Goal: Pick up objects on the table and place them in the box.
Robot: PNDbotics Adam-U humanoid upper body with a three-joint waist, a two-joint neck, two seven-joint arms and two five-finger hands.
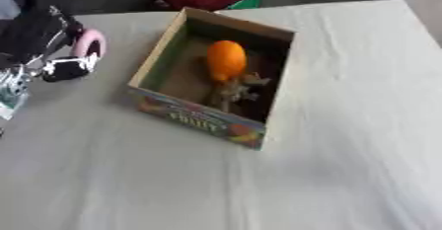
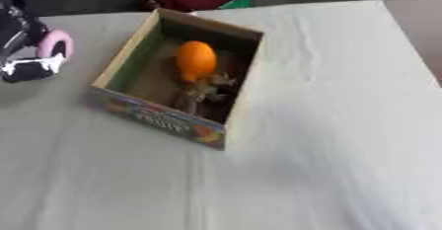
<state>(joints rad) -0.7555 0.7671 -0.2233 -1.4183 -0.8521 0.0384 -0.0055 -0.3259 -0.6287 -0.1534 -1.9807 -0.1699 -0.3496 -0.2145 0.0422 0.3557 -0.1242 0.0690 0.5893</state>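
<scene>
L hand [image 1: 65, 68] at table's [image 1: 345, 125] left edge w/ pink round thing [image 1: 89, 44], beside box [image 1: 203, 120].
Fingers curled round the pink thing. Orange obj [image 1: 226, 59] + small brownish obj [image 1: 238, 90] lie inside box. R hand out of view.

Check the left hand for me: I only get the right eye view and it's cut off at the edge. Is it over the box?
Observer: No. The left eye view shows more of the left hand. It sits beside the box, off its left wall and apart from it.
Operator: Anything else further left that I'm missing?
Observer: Yes. A silver and pale green part shows at the left edge, below the hand. I cannot tell what it is.
</scene>
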